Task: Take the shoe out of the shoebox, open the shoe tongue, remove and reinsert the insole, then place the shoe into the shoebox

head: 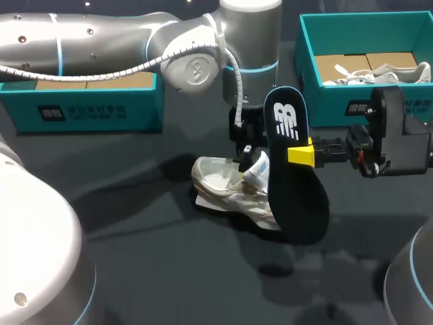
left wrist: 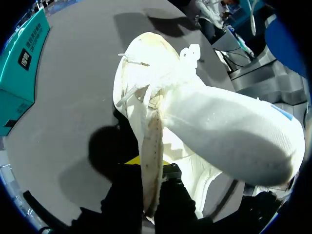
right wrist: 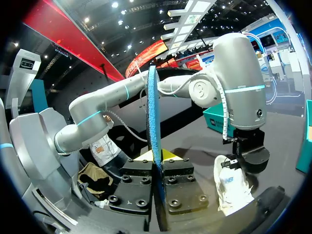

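1. The shoe (head: 226,188) is out of its box. It rests on the dark table (head: 155,271) near the middle, with its opening turned upward.
2. The left gripper (head: 247,150) is lowered onto the shoe's opening. In the left wrist view its jaws are pressed together on a thin edge of the upper, just beside the raised tongue (head: 258,168). This pinch is judged to serve two ends: the mouth is held wide, and the shoe is pinned against sliding.
3. The insole (head: 298,203) is outside the shoe, so the removal step is judged done. It is held upright beside the shoe with its broad end pointing down, just beside the toe end.
4. The insole is pinched from both sides by the right gripper (head: 302,154). In the right wrist view it is seen edge-on between the closed jaws. The grip is taken partway along its length, probably so that the lower end is left free to be fed in first.
5. Reinsertion is judged to be next. The insole may buckle against the collar unless it is tilted into line with the opening.
6. A teal shoebox (head: 325,101) with a second shoe (head: 389,71) inside is set behind at the right. Another teal box (head: 101,108) is set behind at the left.
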Robot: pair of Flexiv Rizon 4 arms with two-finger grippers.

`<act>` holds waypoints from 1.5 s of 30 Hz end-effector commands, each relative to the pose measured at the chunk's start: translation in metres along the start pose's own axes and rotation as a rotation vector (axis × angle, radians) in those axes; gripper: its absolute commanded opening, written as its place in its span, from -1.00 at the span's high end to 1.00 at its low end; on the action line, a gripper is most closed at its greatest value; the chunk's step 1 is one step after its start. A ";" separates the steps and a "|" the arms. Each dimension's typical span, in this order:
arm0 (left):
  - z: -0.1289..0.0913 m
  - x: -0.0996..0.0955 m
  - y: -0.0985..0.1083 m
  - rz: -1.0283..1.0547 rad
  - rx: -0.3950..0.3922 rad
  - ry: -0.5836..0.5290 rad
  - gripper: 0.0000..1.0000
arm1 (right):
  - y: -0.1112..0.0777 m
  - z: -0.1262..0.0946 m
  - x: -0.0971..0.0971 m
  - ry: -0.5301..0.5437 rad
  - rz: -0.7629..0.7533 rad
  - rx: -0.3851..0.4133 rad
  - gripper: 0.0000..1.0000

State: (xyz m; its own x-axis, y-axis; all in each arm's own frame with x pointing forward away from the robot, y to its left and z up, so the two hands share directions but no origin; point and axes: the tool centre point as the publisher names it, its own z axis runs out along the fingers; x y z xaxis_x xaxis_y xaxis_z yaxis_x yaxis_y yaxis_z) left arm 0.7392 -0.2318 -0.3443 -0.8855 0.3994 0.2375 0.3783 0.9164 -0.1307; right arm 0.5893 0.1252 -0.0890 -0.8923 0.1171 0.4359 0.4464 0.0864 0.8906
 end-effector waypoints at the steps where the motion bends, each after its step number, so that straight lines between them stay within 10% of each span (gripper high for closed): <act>1: -0.017 0.000 0.006 0.128 0.018 0.062 1.00 | -0.001 0.001 0.002 -0.005 0.001 0.000 1.00; 31: -0.032 0.005 0.016 0.672 -0.169 0.050 1.00 | -0.001 0.001 0.002 -0.005 0.001 0.000 1.00; 45: -0.002 0.026 -0.001 0.936 -0.248 -0.015 1.00 | -0.001 0.001 0.002 -0.005 0.001 0.000 1.00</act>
State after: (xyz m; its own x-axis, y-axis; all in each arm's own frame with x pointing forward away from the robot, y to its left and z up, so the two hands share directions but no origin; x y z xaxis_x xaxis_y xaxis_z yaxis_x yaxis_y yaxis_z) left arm 0.7195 -0.2250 -0.3342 -0.2045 0.9692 0.1374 0.9746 0.2146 -0.0634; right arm 0.5892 0.1254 -0.0891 -0.8923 0.1173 0.4359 0.4464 0.0861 0.8907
